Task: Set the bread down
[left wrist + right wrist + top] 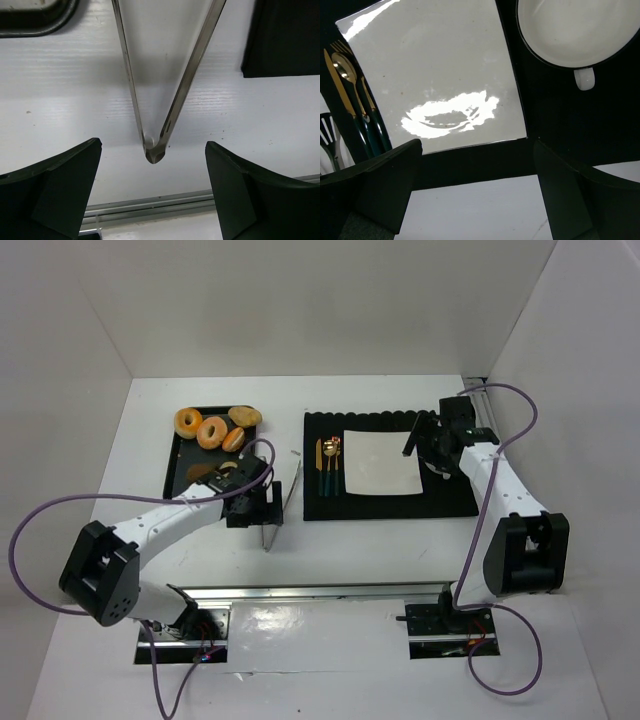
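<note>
White worktop fills the top view, closed in by white walls. A black placemat with a scalloped upper edge lies across the centre right. A black rectangular tray sits at the upper left of the frame, apart from the mat. The left arm reaches from the lower left toward the gap between tray and mat. The right arm runs up the right side and bends in over the mat's right end.

A white square plate rests in the middle of the mat. Steel tongs lie on the bare worktop between tray and mat, their two blades spreading toward the top of the frame and the joined end toward the bottom.

The left fingers are spread wide. In the left wrist view one stands on each side of that joined end, with worktop showing between each finger and the steel, so they grasp nothing. The right fingers are spread wide too and hold nothing; the plate's lower edge and a strip of mat show between them.

A white cup with a small handle stands on the mat just right of the plate. The bread is all on the tray. Two glazed rings, an oval roll and a tan bun lie along its upper end, and darker buns lie lower down, partly hidden by the left arm. Gold cutlery with dark handles lies on the mat just left of the plate.
</note>
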`<action>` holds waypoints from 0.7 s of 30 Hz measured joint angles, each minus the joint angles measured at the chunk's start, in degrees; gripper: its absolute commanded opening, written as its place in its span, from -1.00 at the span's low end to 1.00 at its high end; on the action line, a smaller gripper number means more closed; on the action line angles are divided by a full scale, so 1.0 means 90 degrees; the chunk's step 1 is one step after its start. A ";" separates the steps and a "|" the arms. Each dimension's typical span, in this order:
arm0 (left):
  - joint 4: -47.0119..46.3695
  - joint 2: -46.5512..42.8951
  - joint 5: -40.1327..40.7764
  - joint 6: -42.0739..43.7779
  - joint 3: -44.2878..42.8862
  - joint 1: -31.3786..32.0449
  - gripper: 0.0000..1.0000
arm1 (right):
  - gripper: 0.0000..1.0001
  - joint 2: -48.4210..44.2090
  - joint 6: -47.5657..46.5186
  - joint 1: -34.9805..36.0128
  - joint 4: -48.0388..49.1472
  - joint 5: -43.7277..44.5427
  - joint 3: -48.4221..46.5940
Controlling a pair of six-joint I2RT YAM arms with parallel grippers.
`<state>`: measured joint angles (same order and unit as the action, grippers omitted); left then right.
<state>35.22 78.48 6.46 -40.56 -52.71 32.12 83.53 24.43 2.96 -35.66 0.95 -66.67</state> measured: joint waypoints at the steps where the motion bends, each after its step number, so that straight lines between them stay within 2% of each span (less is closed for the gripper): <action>1: -0.0061 0.0063 0.0000 -0.0024 0.0056 0.0036 0.96 | 0.99 -0.0002 0.0000 0.0000 0.0032 -0.0046 0.0000; 8: -0.0498 0.0903 0.0136 -0.0097 0.0097 0.0148 0.93 | 0.99 -0.0053 0.0019 -0.0002 0.0272 -0.0352 0.0066; 13: -0.0590 0.1819 0.0352 -0.0163 -0.0321 0.0151 0.93 | 0.99 -0.0053 0.0015 0.0000 0.0291 -0.0425 0.0087; 21: -0.0753 0.2341 0.0661 -0.0165 -0.0906 0.0151 0.82 | 0.99 -0.0053 0.0015 0.0000 0.0291 -0.0418 0.0131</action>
<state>28.45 99.55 12.40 -42.04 -60.86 33.47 83.05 24.56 2.96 -33.04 -2.81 -65.49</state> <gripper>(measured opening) 0.929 0.994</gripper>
